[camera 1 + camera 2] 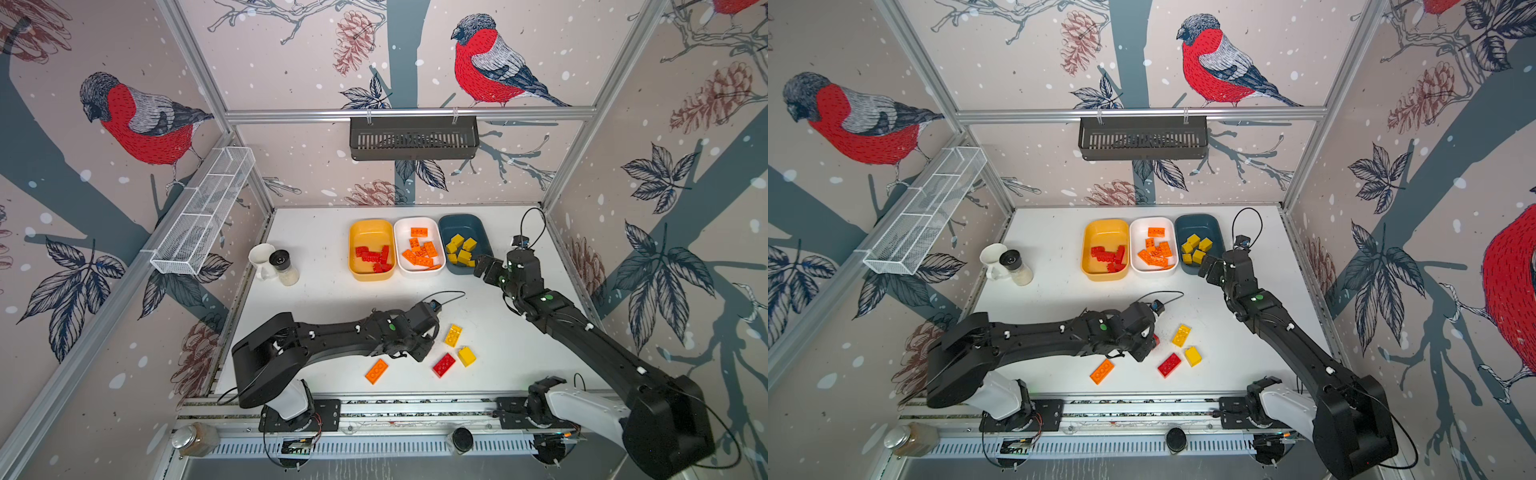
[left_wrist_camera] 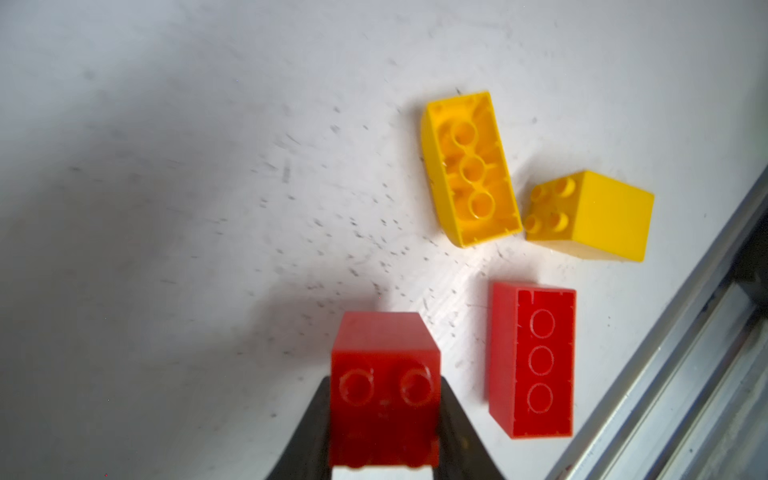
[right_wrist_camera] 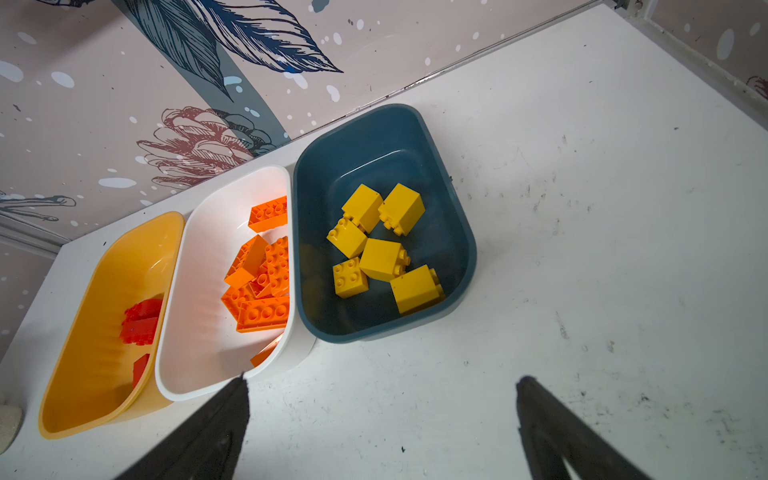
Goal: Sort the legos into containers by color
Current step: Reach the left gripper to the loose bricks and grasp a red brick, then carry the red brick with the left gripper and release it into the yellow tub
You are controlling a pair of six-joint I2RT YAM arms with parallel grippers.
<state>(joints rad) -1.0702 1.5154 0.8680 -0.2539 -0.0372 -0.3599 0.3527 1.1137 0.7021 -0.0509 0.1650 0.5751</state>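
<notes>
A chunky red studded plastic brick [image 2: 384,374] sat clamped in the left jaws.
It was near the white bench [image 1: 324,299] front edge; the right jaws stood wide apart, empty, beside the dark teal plastic tub [image 3: 386,137].

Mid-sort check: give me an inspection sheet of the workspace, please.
Surface: white table, scuffed.
Job's things: reds in yellow tub, oranges in white tub, yellows in blue tub; loose: orange brick, red brick, yellow brick, yellow block.
Clutter: white mug and shaker left of tubs.
Grippers: left gripper shut on red block; right gripper open, empty, near blue tub.
Cables: a loop at each wrist, no snag seen.
Surroundings: black basket, mesh basket on walls.
</notes>
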